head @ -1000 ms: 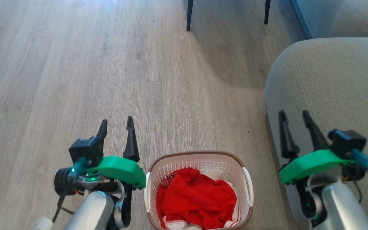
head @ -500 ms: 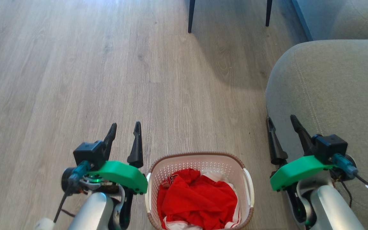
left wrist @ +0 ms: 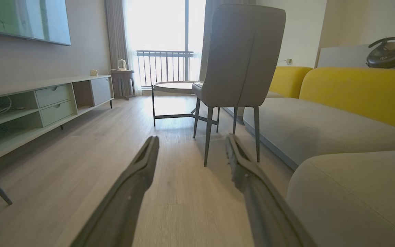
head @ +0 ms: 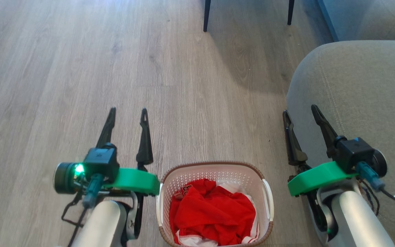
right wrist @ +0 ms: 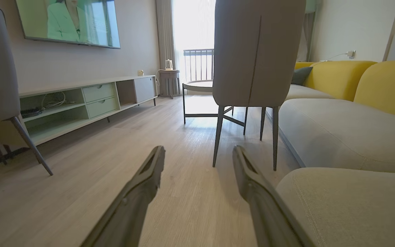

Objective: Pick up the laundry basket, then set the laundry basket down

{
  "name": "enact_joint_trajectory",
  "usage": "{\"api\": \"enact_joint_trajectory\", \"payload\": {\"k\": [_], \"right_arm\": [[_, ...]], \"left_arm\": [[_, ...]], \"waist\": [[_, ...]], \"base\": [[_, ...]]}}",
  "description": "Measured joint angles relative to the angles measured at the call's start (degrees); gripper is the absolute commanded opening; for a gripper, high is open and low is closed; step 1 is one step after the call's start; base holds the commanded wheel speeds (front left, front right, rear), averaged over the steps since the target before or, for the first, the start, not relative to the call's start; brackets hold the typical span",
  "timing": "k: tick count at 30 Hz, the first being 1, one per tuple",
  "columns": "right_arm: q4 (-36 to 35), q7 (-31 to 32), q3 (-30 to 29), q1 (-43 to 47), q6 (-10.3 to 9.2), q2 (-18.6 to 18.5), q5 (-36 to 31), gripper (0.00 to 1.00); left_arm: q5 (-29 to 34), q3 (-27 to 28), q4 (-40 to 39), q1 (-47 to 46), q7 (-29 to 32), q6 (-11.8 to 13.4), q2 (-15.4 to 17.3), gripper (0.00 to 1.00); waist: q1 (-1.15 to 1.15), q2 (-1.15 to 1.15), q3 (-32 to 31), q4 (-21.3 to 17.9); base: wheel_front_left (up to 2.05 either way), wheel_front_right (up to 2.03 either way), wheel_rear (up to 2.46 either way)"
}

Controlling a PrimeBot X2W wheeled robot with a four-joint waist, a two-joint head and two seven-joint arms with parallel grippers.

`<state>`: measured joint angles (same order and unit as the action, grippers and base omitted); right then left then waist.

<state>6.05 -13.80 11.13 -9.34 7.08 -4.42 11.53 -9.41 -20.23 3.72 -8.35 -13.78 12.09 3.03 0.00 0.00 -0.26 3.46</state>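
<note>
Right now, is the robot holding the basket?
No, the laundry basket sits on the floor; left gripper and right gripper are open and empty.

Daylight enters through the tall balcony window (left wrist: 165,31), overexposed in both wrist views; the grey upholstered chair (left wrist: 242,51) casts a soft shadow over the pale wood-plank floor (head: 81,68); fingers (left wrist: 129,192) of the left gripper (left wrist: 192,137) render soft.

a home living room: yellow-backed sofa (right wrist: 338,130), wall-mounted tv (right wrist: 67,22), low media cabinet (right wrist: 91,99), grey chair (right wrist: 257,51), wood-look floor (right wrist: 81,178), railed balcony (left wrist: 165,67) beyond the window.
</note>
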Motion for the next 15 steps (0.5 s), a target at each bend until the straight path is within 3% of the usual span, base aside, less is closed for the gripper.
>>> {"api": "enact_joint_trajectory", "payload": {"k": [3,8,15], "right_arm": [[-0.5,-0.5,-0.1,0.0,0.0,0.0,-1.7,1.0],[0.4,-0.6,-1.2,0.0,0.0,0.2,0.3,1.0],[7.0,-0.7,-2.2,0.3,0.0,0.5,3.1,1.0]], "left_arm": [[-3.7,-0.1,-1.0,0.0,-0.7,0.2,0.0,1.0],[-3.9,0.5,-0.4,0.0,-0.9,-0.5,-0.1,1.0],[-9.6,1.1,7.5,1.2,-0.9,-2.2,-0.1,1.0]], "waist": [[0.0,0.0,0.0,0.1],[0.0,0.0,-0.1,0.3],[0.0,0.0,-0.5,0.3]], "base": [[0.0,0.0,0.0],[0.0,0.0,0.0],[0.0,0.0,0.0]]}}
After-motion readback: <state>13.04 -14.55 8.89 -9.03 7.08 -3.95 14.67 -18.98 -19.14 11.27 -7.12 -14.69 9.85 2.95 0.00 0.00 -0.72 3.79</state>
